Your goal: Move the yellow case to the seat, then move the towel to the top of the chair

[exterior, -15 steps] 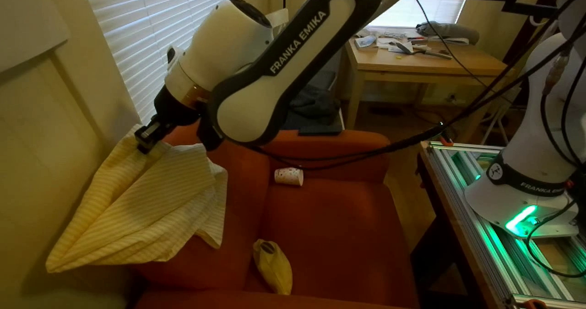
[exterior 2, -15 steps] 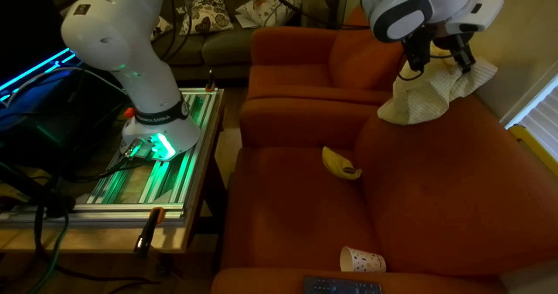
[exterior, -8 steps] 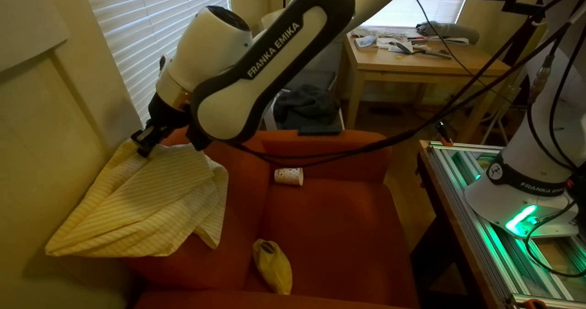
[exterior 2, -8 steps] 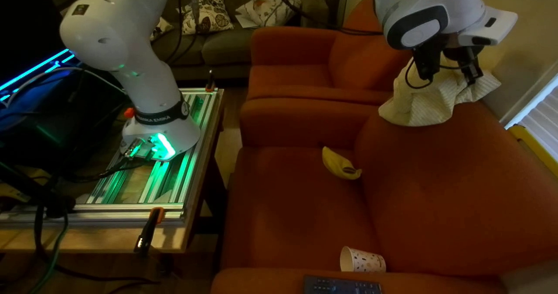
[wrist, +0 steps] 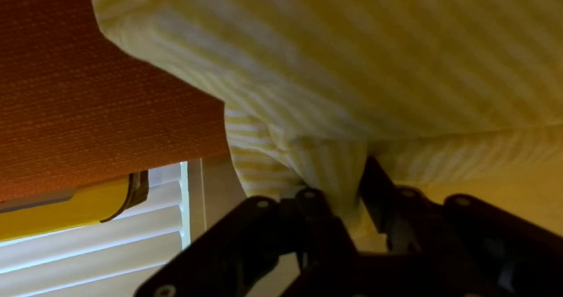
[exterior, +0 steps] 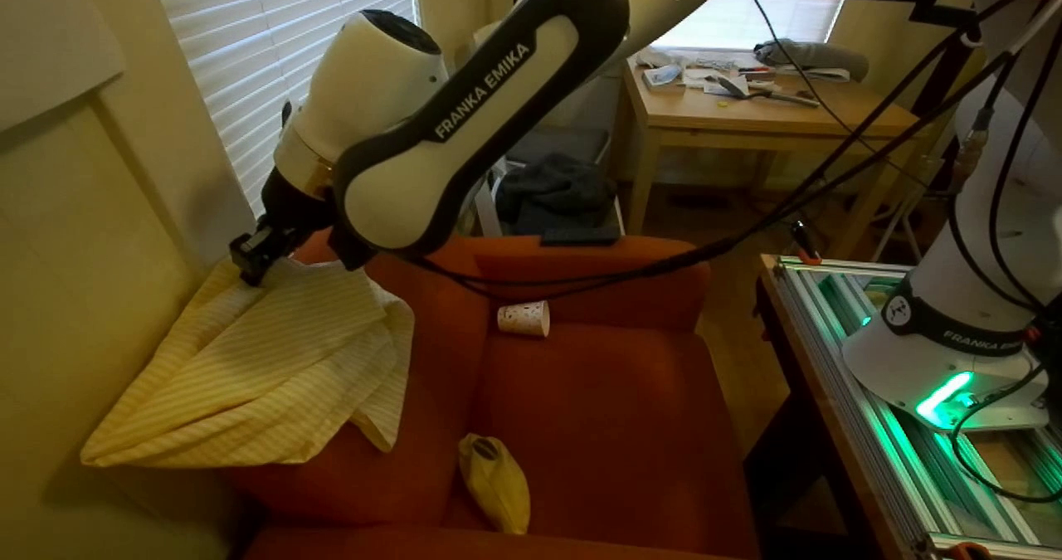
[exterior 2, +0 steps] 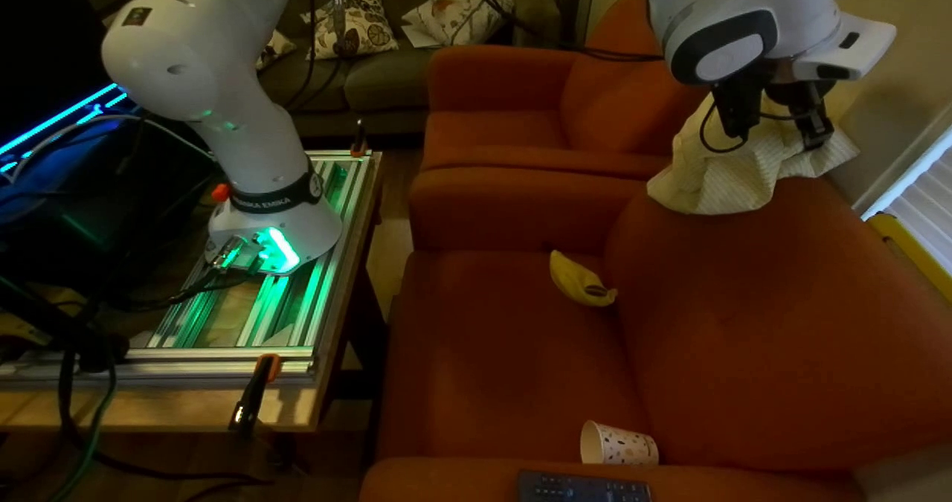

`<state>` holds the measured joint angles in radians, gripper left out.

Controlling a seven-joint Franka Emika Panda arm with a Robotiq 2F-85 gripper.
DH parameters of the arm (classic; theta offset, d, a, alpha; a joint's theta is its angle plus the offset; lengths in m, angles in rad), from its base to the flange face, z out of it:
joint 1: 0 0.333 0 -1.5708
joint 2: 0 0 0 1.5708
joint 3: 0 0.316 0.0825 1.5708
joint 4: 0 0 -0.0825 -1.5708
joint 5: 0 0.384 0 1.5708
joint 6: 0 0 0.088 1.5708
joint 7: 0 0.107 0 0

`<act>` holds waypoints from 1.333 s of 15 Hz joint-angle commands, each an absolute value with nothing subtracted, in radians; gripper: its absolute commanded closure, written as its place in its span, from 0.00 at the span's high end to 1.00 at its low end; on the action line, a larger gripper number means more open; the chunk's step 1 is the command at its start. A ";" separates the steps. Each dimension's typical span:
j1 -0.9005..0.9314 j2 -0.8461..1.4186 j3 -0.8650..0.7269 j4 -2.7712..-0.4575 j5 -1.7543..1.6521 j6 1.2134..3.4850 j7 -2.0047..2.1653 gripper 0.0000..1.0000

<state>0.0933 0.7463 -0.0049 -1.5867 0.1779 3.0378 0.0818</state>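
Observation:
A yellow, banana-shaped case (exterior: 495,485) with a dark oval patch lies on the seat of the orange chair (exterior: 614,411), against the backrest; it also shows in an exterior view (exterior 2: 580,280). The yellow-and-white striped towel (exterior: 282,369) is draped over the top of the backrest (exterior 2: 788,309) and hangs toward the wall. My gripper (exterior: 249,265) is at the towel's upper edge, just above the chair top. In the wrist view the gripper (wrist: 349,176) has a bunched fold of the towel (wrist: 396,59) between its fingers. A fold hides the left fingertip.
A paper cup (exterior: 523,319) lies on its side on the seat by the armrest. A remote (exterior 2: 584,487) rests on that armrest. The wall and window blinds (exterior: 282,54) stand close behind the backrest. A yellow object (wrist: 79,204) is by the window.
My gripper has moved toward the wall and slightly down. The towel has sunk a little at its upper edge. The case and cup have not moved.

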 commanded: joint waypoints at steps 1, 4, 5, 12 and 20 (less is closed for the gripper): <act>0.095 0.727 -0.006 -1.597 0.152 3.043 0.105 0.62; 0.100 0.706 -0.001 -1.628 0.154 3.048 0.106 0.83; 0.117 0.718 -0.010 -1.624 0.153 3.057 0.117 0.89; 0.256 0.708 -0.125 -1.707 0.176 3.216 0.152 1.00; 0.447 0.718 -0.320 -1.805 0.248 3.500 0.163 1.00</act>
